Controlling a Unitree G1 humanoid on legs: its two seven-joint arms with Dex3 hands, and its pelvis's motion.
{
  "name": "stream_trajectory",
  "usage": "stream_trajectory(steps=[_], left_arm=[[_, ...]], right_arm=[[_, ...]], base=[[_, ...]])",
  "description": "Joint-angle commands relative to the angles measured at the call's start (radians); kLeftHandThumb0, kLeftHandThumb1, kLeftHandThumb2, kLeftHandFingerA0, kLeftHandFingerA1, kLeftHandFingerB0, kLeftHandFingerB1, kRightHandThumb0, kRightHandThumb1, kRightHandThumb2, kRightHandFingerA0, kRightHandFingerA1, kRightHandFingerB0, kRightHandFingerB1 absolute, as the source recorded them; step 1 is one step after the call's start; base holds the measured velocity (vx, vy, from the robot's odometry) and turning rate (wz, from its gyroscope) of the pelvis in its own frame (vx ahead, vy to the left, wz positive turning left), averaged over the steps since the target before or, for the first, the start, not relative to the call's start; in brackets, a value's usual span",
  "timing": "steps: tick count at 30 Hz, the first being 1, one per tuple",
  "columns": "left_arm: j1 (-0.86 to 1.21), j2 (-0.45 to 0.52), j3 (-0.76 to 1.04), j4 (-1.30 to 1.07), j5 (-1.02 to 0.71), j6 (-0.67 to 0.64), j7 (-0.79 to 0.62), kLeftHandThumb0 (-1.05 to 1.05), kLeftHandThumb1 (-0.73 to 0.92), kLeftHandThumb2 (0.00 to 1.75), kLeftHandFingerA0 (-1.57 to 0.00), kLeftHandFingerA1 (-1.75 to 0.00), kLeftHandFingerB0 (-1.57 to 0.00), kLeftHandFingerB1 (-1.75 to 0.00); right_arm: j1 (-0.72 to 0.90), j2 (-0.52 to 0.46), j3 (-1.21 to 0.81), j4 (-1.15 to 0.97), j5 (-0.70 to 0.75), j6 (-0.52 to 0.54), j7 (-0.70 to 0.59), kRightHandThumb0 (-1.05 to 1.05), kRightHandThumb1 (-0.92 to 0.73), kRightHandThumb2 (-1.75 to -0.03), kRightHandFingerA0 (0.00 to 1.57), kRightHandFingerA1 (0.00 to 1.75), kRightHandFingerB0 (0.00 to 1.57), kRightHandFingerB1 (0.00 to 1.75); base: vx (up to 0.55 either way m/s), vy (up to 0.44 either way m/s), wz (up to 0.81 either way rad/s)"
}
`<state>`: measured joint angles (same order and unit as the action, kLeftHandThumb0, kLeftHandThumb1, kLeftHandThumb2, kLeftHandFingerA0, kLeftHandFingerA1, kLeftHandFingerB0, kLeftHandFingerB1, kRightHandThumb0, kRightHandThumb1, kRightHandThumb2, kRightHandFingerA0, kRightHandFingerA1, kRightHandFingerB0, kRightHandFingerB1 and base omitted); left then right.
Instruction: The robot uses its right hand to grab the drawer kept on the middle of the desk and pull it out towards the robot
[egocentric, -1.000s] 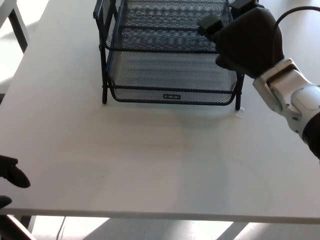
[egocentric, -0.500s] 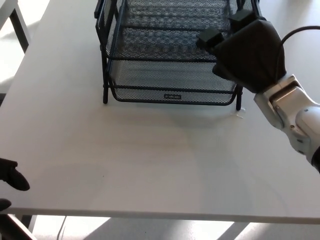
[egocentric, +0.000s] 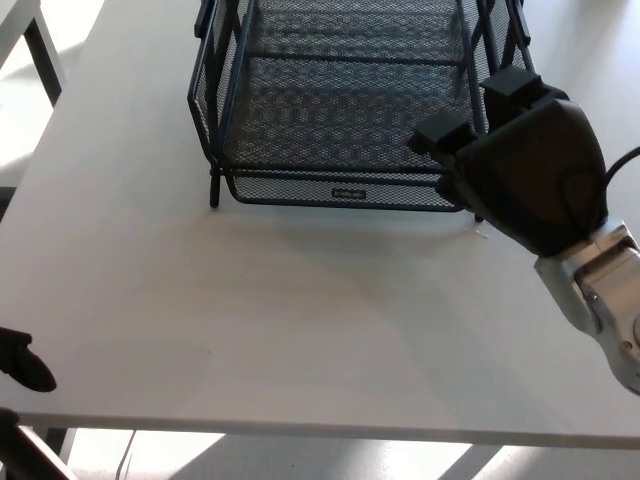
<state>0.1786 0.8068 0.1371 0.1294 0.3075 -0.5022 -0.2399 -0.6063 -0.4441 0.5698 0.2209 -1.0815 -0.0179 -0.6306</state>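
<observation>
My right hand (egocentric: 520, 165) sits at the mesh drawer's (egocentric: 340, 140) front-right corner near the desk's (egocentric: 300, 330) far edge, fingers curled nearly shut, hooked on and pulling the drawer out.

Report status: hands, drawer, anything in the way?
Right hand at drawer front-right corner, hooked on and pulling. Left hand idle at desk edge. Path clear.

We see a black drawer (egocentric: 340, 110) made of wire mesh with lots of tiny holes. It has a small black label with pale writing on its front edge. Our right hand (egocentric: 525, 170) is black, and the wrist behind it is shiny silver-white. Our left hand (egocentric: 25, 365) is black too. The desk (egocentric: 300, 320) is plain white.
</observation>
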Motion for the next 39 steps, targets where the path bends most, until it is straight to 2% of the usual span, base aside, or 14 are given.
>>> stream_trajectory(steps=[1,14,15,16,19,20,21,24,28,33,34,37,38,39], left_arm=[[0.015,-0.006,0.011,-0.003,0.003,-0.012,0.007,-0.31,0.54,0.57,-0.84,-0.94,-0.83,-0.64],[0.021,-0.007,0.016,-0.002,0.006,-0.008,-0.001,-0.31,0.56,0.56,-0.81,-0.90,-0.81,-0.62],[0.023,-0.007,0.017,-0.006,0.007,-0.009,0.001,-0.31,0.55,0.56,-0.81,-0.91,-0.82,-0.62],[0.025,-0.008,0.019,-0.008,0.005,-0.012,0.002,-0.30,0.55,0.56,-0.82,-0.92,-0.82,-0.62],[0.033,-0.013,0.020,-0.009,0.002,-0.015,0.004,-0.30,0.55,0.56,-0.82,-0.92,-0.82,-0.62],[0.029,-0.012,0.017,0.004,0.004,-0.020,0.005,-0.31,0.55,0.56,-0.82,-0.91,-0.82,-0.61],[0.028,-0.012,0.017,0.005,0.004,-0.021,0.005,-0.31,0.55,0.56,-0.82,-0.91,-0.82,-0.61],[0.032,-0.008,0.018,-0.008,0.007,-0.009,-0.002,-0.30,0.55,0.56,-0.81,-0.89,-0.81,-0.61],[0.039,-0.011,0.022,-0.017,0.000,0.001,-0.006,-0.30,0.55,0.57,-0.82,-0.90,-0.82,-0.61],[0.037,-0.009,0.020,-0.018,0.005,0.003,-0.006,-0.31,0.55,0.56,-0.81,-0.91,-0.82,-0.61],[0.038,-0.010,0.020,-0.021,0.008,0.008,-0.006,-0.31,0.55,0.56,-0.82,-0.89,-0.82,-0.60],[0.039,-0.010,0.021,-0.022,0.013,0.008,-0.002,-0.30,0.54,0.57,-0.83,-0.90,-0.83,-0.61],[0.040,-0.013,0.022,-0.012,0.012,-0.009,0.008,-0.29,0.54,0.56,-0.82,-0.90,-0.82,-0.62],[0.041,-0.014,0.022,-0.008,0.011,-0.016,0.012,-0.29,0.54,0.56,-0.82,-0.90,-0.82,-0.62]], right_arm=[[0.065,-0.041,-0.050,-0.067,-0.022,0.025,0.089,-0.45,-0.49,-0.55,0.93,1.55,1.00,0.58],[0.106,-0.009,-0.093,-0.074,-0.012,-0.007,0.097,-0.42,-0.49,-0.60,0.88,1.56,0.95,0.57],[0.106,-0.008,-0.096,-0.079,-0.008,-0.004,0.115,-0.40,-0.54,-0.59,0.84,1.43,0.87,0.51],[0.111,-0.006,-0.103,-0.098,0.003,0.009,0.164,-0.51,-0.56,-0.60,0.73,0.83,0.56,0.39],[0.121,-0.004,-0.111,-0.124,0.011,0.019,0.221,-0.51,-0.56,-0.60,0.73,0.83,0.56,0.39],[0.132,-0.010,-0.114,-0.166,-0.002,0.065,0.324,-0.73,-0.49,-0.88,0.20,0.52,0.04,0.35],[0.134,-0.010,-0.116,-0.173,-0.005,0.071,0.339,-0.73,-0.49,-0.88,0.20,0.52,0.04,0.35],[0.148,-0.012,-0.128,-0.229,-0.014,0.110,0.418,-0.94,-0.55,-0.94,0.00,0.10,0.00,0.15],[0.157,-0.013,-0.138,-0.270,-0.019,0.120,0.453,-1.04,-0.60,-0.97,0.00,0.00,0.00,0.09],[0.171,-0.022,-0.164,-0.312,0.006,0.099,0.478,-0.85,-0.48,-0.93,0.00,0.16,0.00,0.23],[0.174,-0.026,-0.169,-0.322,0.008,0.097,0.494,-0.86,-0.62,-0.59,0.00,0.11,0.00,0.16],[0.191,-0.038,-0.190,-0.361,0.023,0.092,0.536,-0.85,-0.62,-0.60,0.00,0.10,0.00,0.18],[0.222,-0.061,-0.226,-0.423,0.052,0.084,0.555,-0.95,-0.57,-0.93,0.00,0.08,0.00,0.16],[0.235,-0.067,-0.242,-0.447,0.060,0.080,0.565,-0.95,-0.57,-0.93,0.00,0.08,0.00,0.16]], base=[[0.00,0.000,0.00],[0.00,0.000,0.00],[0.00,0.000,0.00],[0.00,0.000,0.00],[0.00,0.000,0.00],[0.00,0.000,0.00],[0.00,0.000,0.00],[0.00,0.000,0.00],[0.00,0.000,0.00],[0.00,0.000,0.00],[0.00,0.000,0.00],[0.00,0.000,0.00],[0.00,0.000,0.00],[0.00,0.000,0.00]])
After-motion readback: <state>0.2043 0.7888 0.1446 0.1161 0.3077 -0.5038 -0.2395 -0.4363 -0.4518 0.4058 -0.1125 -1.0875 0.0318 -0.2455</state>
